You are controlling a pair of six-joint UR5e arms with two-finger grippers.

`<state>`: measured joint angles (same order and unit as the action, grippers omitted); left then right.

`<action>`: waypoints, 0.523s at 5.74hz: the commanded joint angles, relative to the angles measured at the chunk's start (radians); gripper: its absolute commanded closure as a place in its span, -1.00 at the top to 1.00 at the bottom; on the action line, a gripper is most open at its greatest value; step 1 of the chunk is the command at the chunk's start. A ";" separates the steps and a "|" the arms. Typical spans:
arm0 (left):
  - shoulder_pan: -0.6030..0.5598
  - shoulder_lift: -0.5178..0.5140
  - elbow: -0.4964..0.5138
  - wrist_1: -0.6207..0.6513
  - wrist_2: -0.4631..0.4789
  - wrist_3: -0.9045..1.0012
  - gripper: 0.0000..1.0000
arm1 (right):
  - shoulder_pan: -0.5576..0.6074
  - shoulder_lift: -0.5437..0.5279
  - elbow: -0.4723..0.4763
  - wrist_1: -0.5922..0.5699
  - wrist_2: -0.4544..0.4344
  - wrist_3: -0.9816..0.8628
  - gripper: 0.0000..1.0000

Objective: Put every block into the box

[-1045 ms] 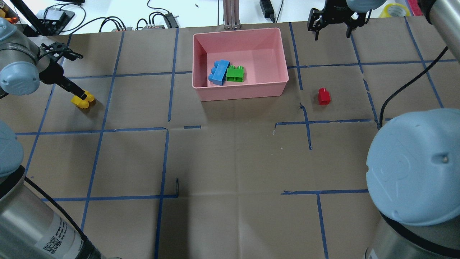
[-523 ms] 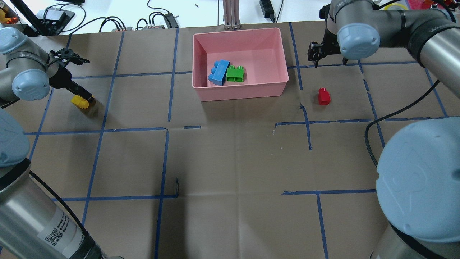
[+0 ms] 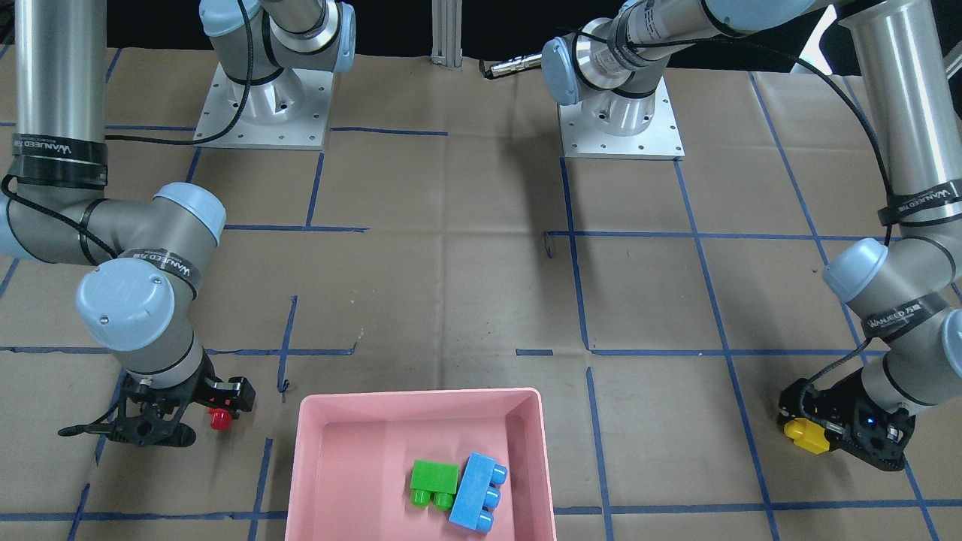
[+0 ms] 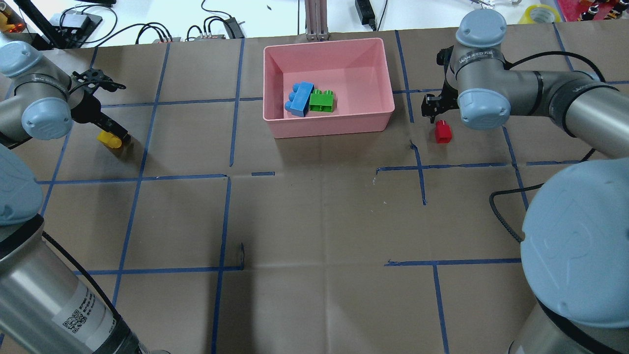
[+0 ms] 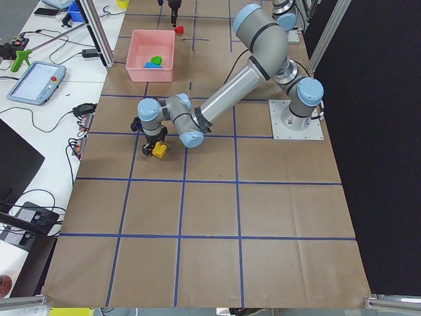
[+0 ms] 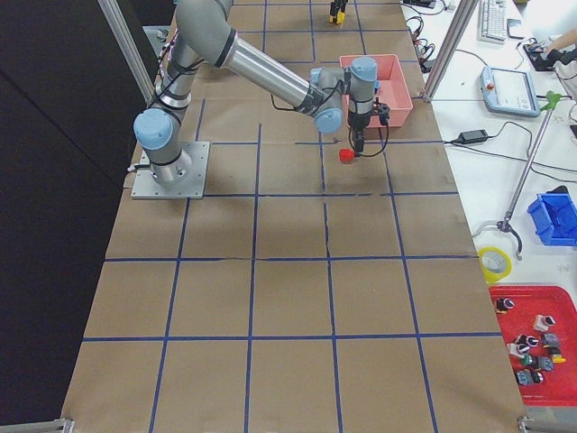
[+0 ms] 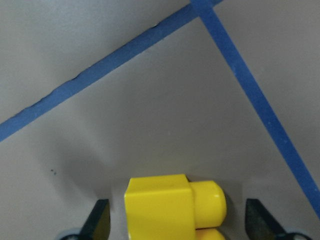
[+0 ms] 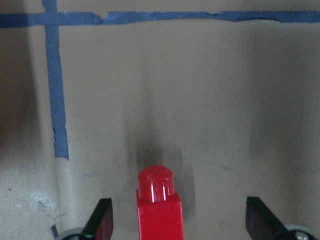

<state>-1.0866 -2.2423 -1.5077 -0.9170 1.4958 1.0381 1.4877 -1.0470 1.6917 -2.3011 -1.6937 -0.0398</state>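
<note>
The box [image 4: 329, 126] stands against the far edge of the bench, about midway along it. Two blocks lie on its floor: the blue block [image 4: 299, 98] is tilted, and the green block [image 4: 322, 101] touches its right side.

The yellow block [image 4: 109, 139] rests on the brown paper [image 4: 319, 221] toward the bench's left end, in the far half and well apart from the box. The left gripper [image 7: 178, 219] is down over it with its jaws apart. In the left wrist view one of the fingers [image 7: 101, 220] shows on each side of the block, and a strip of paper is visible between block and finger on both sides, so nothing is clamped (the block's studs point toward the right finger in that view).

The red block [image 4: 442, 132] stands on the paper near the box's near right corner, in the far half of the bench. The right gripper [image 8: 180, 219] is still coming down above it, also spread wide. In the right wrist view the block appears between the fingers, closer to the one on the view's left, and touches neither.

Blue tape [image 4: 196, 102] marks the paper into squares.
</note>
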 commanded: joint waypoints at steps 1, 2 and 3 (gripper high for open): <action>0.005 0.001 0.000 -0.011 0.003 0.008 0.51 | -0.001 -0.001 0.074 -0.029 0.008 0.004 0.86; 0.007 0.003 0.000 -0.013 0.006 0.010 0.38 | -0.001 0.001 0.080 -0.035 0.029 0.006 0.78; 0.007 0.004 0.000 -0.013 0.009 0.010 0.18 | -0.001 -0.001 0.082 -0.035 0.029 0.006 0.18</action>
<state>-1.0807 -2.2393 -1.5079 -0.9288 1.5019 1.0469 1.4865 -1.0470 1.7681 -2.3339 -1.6699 -0.0345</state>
